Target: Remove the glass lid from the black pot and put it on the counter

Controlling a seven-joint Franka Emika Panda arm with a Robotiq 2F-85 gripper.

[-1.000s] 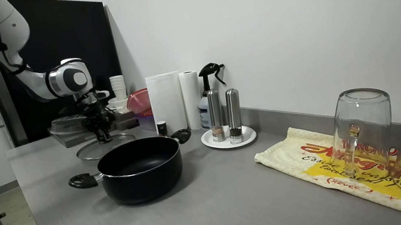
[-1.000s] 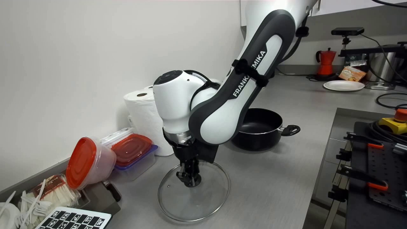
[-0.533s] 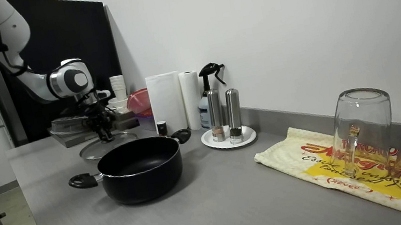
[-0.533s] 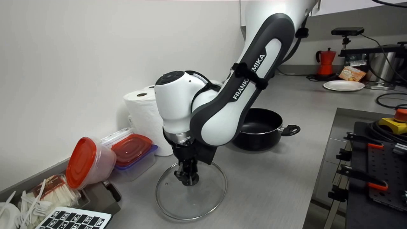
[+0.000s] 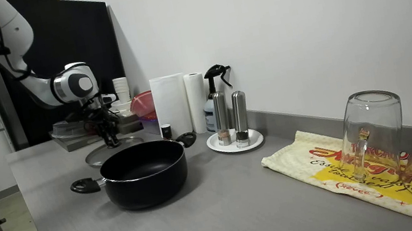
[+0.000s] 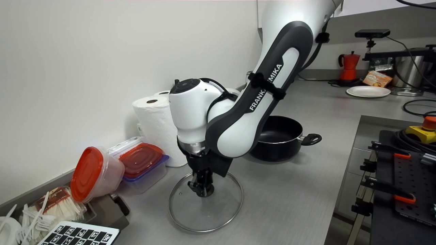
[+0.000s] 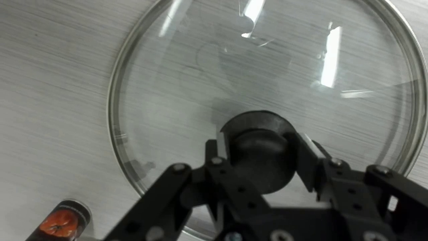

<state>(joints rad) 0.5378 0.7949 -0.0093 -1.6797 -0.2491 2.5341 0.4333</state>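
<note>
The glass lid (image 5: 98, 155) is level behind the black pot (image 5: 149, 191) in an exterior view; it also shows in an exterior view (image 6: 209, 216) and fills much of the wrist view (image 7: 200, 83). My gripper (image 7: 264, 145) has one finger on each side of the lid's black knob (image 7: 264, 170), both pressed against it. The gripper also shows in both exterior views (image 5: 111, 142) (image 6: 203, 190). The lid is at or just above the grey counter (image 5: 229, 225); I cannot tell if it touches. The pot (image 6: 276, 149) is uncovered, apart from the lid, and partly hidden by the arm.
Paper towel rolls (image 5: 171, 104), plastic containers (image 6: 97, 173) and a small jar (image 7: 62, 221) stand near the lid by the wall. Two grinders stand on a white plate (image 5: 257, 143). Glass mugs (image 5: 373, 124) stand on a patterned cloth (image 5: 301, 153). The counter's front edge (image 6: 345, 177) borders the robot's base.
The gripper and lid have shifted slightly together, a little toward the pot, and the arm has come down slightly. The pot has not moved.
</note>
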